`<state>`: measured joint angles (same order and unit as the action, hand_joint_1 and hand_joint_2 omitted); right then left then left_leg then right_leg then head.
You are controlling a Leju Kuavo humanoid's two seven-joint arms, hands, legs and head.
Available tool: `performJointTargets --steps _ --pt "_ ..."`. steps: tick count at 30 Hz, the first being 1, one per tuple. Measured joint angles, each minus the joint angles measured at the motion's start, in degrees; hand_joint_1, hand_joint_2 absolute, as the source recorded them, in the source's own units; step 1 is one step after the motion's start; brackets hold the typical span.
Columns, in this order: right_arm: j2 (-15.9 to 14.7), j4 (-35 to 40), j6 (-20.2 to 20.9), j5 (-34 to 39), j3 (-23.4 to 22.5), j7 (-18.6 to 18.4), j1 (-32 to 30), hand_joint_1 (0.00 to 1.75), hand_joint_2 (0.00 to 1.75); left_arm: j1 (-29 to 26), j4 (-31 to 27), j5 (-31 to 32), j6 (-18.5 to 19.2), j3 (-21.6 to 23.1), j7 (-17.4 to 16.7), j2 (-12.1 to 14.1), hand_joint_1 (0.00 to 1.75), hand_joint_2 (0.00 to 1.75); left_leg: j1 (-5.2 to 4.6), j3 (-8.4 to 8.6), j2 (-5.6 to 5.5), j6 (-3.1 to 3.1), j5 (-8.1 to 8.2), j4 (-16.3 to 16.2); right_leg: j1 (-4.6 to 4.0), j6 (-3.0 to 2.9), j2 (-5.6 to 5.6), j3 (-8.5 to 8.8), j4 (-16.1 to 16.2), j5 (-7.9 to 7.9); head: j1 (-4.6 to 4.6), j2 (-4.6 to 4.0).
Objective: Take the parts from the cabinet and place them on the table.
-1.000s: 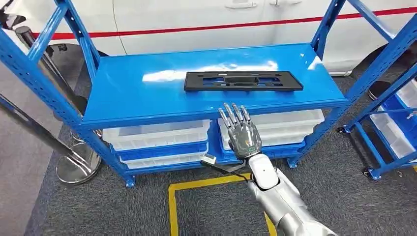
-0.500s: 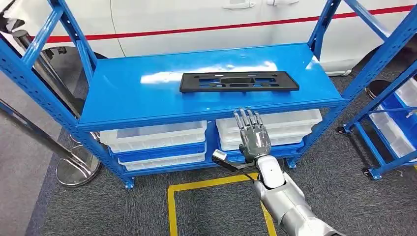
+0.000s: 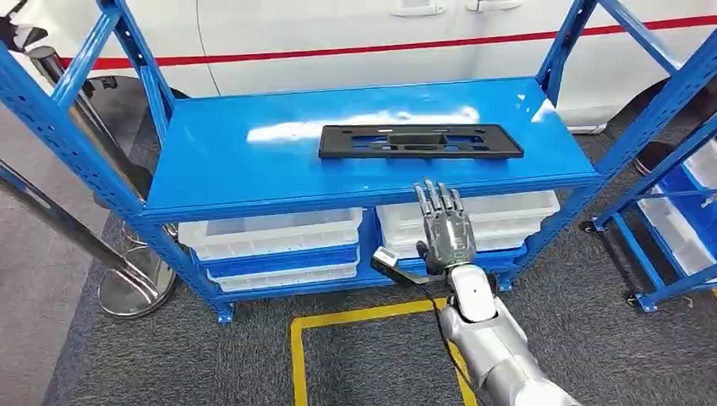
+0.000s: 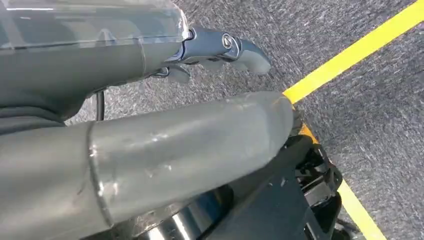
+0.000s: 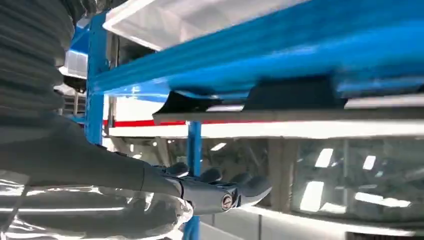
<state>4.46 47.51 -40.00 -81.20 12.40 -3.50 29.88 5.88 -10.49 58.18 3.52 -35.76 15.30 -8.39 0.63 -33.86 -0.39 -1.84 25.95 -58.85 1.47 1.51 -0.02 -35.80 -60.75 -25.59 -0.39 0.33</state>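
Here the long flat black plastic part point(image 3: 420, 141) lies near the blue metal shelf's point(image 3: 254, 173) front edge, bare shelf on both sides. The right hand point(image 3: 445, 233) hovers in front of that edge, fingers point(image 3: 436, 199) straight, apart, holding nothing. The left hand point(image 4: 150, 145) hangs over grey carpet point(image 4: 350, 90), its fingers' state hard to tell.

I stand in a workshop or car-plant storeroom: a blue steel rack point(image 3: 372, 161) on grey carpet point(image 3: 169, 364), white bins point(image 3: 270, 233) under its shelf, a white car body point(image 3: 338, 42) behind it (red-striped), yellow floor tape point(image 3: 355, 317) before it.
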Motion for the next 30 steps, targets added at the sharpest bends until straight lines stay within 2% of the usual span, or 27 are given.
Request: performJointTargets --steps 1,4,5,6,7,9,10,11,12,13,14,15,17,19,21,22,24,25,26,27,28,30 --pt "0.17 0.59 0.0 0.0 -0.81 0.24 -0.01 0.0 1.75 0.05 -0.02 0.04 0.0 0.0 0.0 0.0 0.0 0.0 -0.44 -0.3 -0.03 0.36 0.21 -0.39 -0.57 -0.11 0.06 0.51 0.92 -0.56 0.0 0.0" --pt "0.55 1.86 -0.02 -0.18 -3.26 1.09 -0.57 0.0 1.75 0.04 -0.02 0.28 0.0 0.02 0.0 -0.02 0.0 0.0 -0.2 -0.14 0.0 1.08 0.04 0.01 -0.78 -1.01 0.19 0.35 0.76 -0.51 -0.02 0.0" --pt "0.63 2.19 -0.02 -0.35 -3.79 1.12 -0.6 0.0 1.75 0.05 -0.02 0.48 0.0 0.02 0.02 -0.02 0.0 0.0 -0.06 -0.13 -0.01 1.57 0.26 -0.13 -0.66 -1.49 0.21 0.47 1.18 -0.25 -0.02 0.0" --pt "0.87 2.74 -0.02 -0.39 -4.31 1.12 -0.66 0.0 1.75 0.04 -0.02 0.57 0.0 0.02 0.07 -0.02 0.0 0.0 0.11 -0.49 0.08 1.8 1.12 -1.12 -0.54 -1.94 0.19 0.69 1.36 -0.14 -0.02 0.0" --pt "1.09 3.43 -0.02 -0.63 -4.92 1.18 -0.67 0.0 1.75 0.05 -0.02 0.66 0.02 0.02 0.11 -0.07 0.0 0.0 0.1 -1.58 0.08 1.9 2.95 -3.72 -0.56 -2.44 0.19 0.69 1.4 -0.16 -0.09 0.0" --pt "1.44 3.85 -0.02 -0.94 -5.65 1.18 -0.93 0.0 1.75 0.06 -0.02 0.72 0.0 0.04 0.13 -0.07 0.0 0.0 0.11 -5.61 0.06 2.12 7.17 -12.45 -0.76 -2.67 0.14 0.72 1.38 -0.2 -0.04 0.0" --pt "1.46 3.94 -0.02 -1.03 -5.84 1.18 -1.21 0.0 1.75 0.02 0.0 0.72 0.0 0.04 0.13 -0.11 0.0 0.0 0.1 -7.61 0.06 2.21 8.5 -16.57 -0.9 -2.78 0.1 0.72 1.34 -0.27 -0.04 0.0" --pt "1.46 3.96 -0.02 -1.23 -6.0 1.18 -1.46 0.0 1.75 -0.06 0.0 0.77 0.0 0.04 0.13 -0.17 0.0 0.0 0.11 -8.36 0.07 2.18 8.3 -17.87 -0.98 -2.81 0.1 0.74 1.3 -0.3 -0.04 0.0" --pt "1.46 4.11 -0.02 -1.49 -6.13 1.14 -1.74 0.0 1.75 -0.1 -0.02 0.83 0.02 0.04 0.18 -0.2 0.0 0.0 0.1 -7.84 0.07 2.08 6.76 -16.54 -1.04 -2.84 0.13 0.79 1.24 -0.34 -0.04 0.0" --pt "1.49 4.44 -0.02 -1.64 -6.36 1.09 -1.92 0.0 1.75 -0.08 -0.02 0.98 0.02 0.07 0.26 -0.22 0.0 0.0 0.09 -6.28 0.07 1.9 4.51 -13.14 -1.08 -2.8 0.21 0.85 1.19 -0.44 -0.04 0.0" --pt "1.57 4.77 -0.02 -1.73 -6.54 1.07 -2.01 0.0 1.75 0.0 -0.02 1.11 0.02 0.13 0.33 -0.28 0.0 0.0 0.09 -3.7 0.07 1.59 1.62 -7.73 -1.1 -2.77 0.27 1.0 1.12 -0.55 -0.04 0.0" --pt "1.6 5.05 -0.02 -1.73 -6.67 1.05 -2.0 0.0 1.75 0.11 -0.02 1.2 0.02 0.2 0.39 -0.31 0.0 0.0 0.05 -1.55 0.07 1.26 -0.38 -3.26 -1.11 -2.64 0.32 1.1 1.06 -0.69 -0.04 0.0" --pt "1.62 5.45 -0.02 -1.75 -7.15 1.07 -2.05 0.0 1.75 0.38 -0.04 1.33 0.02 0.44 0.5 -0.44 0.0 0.0 -0.4 -0.23 0.09 0.91 0.47 -0.4 -1.46 -2.17 0.34 0.86 0.81 -0.81 -0.02 0.0" --pt "1.62 5.62 -0.02 -1.9 -7.31 1.12 -2.29 0.0 1.75 0.39 -0.07 1.42 0.09 0.5 0.5 -0.46 0.0 0.0 -0.61 -0.3 0.05 0.69 0.44 -0.46 -1.22 -1.52 0.31 0.99 1.23 -0.64 -0.04 0.0" --pt "1.6 6.17 -0.04 -1.95 -7.37 1.18 -2.4 0.0 1.75 0.34 -0.11 1.42 0.13 0.55 0.5 -0.61 0.0 0.0 -0.02 0.21 0.19 -0.14 -0.11 0.55 -1.09 -0.87 0.3 0.85 0.52 -1.18 -0.04 0.0" --pt "1.6 6.41 -0.04 -1.93 -7.52 1.31 -2.33 0.0 1.75 0.39 -0.2 1.44 0.2 0.57 0.5 -0.63 0.0 0.0 -0.08 0.41 0.2 -0.35 -0.14 0.75 -1.11 -0.62 0.28 0.02 -1.28 -2.33 0.0 0.0" --pt "1.6 6.45 -0.07 -1.59 -8.01 1.84 -2.5 0.0 1.75 0.57 -0.24 1.51 0.37 0.57 0.5 -0.63 0.0 0.0 -0.09 0.51 0.28 -0.81 -0.02 0.75 -1.03 -0.27 0.31 -4.15 -9.53 -6.39 -0.02 0.0" --pt "1.55 6.45 -0.07 -1.29 -8.22 2.1 -2.77 0.0 1.75 0.57 -0.24 1.6 0.44 0.59 0.5 -0.63 0.0 0.0 -0.09 0.55 0.27 -0.91 0.06 0.73 -0.94 -0.14 0.3 -6.15 -13.15 -7.65 -0.02 0.0" --pt "1.55 6.45 -0.07 -1.03 -8.29 2.28 -3.02 0.0 1.75 0.53 -0.24 1.6 0.5 0.59 0.5 -0.63 0.0 0.0 -0.08 0.62 0.24 -0.93 0.16 0.7 -0.78 0.01 0.29 -7.7 -15.6 -7.84 -0.02 0.0" --pt "1.51 6.43 -0.07 -0.92 -8.29 2.63 -3.11 0.0 1.75 0.5 -0.24 1.6 0.52 0.59 0.5 -0.63 0.0 0.0 -0.08 0.77 0.18 -0.87 0.3 0.64 -0.59 0.1 0.25 -7.84 -15.18 -6.6 -0.02 0.0" --pt "1.49 6.43 -0.07 -0.87 -8.29 2.93 -3.06 0.0 1.75 0.49 -0.24 1.6 0.52 0.59 0.5 -0.63 0.0 0.0 -0.04 0.99 0.13 -0.78 0.55 0.56 -0.43 0.13 0.19 -6.7 -12.26 -4.18 -0.02 0.0" --pt "1.51 6.43 -0.07 -0.83 -8.29 3.15 -2.81 0.0 1.75 0.52 -0.24 1.57 0.52 0.59 0.5 -0.63 0.0 0.0 -0.01 1.72 0.05 -0.3 1.2 0.35 -0.2 0.02 0.06 -2.28 -2.87 1.2 -0.02 0.0"
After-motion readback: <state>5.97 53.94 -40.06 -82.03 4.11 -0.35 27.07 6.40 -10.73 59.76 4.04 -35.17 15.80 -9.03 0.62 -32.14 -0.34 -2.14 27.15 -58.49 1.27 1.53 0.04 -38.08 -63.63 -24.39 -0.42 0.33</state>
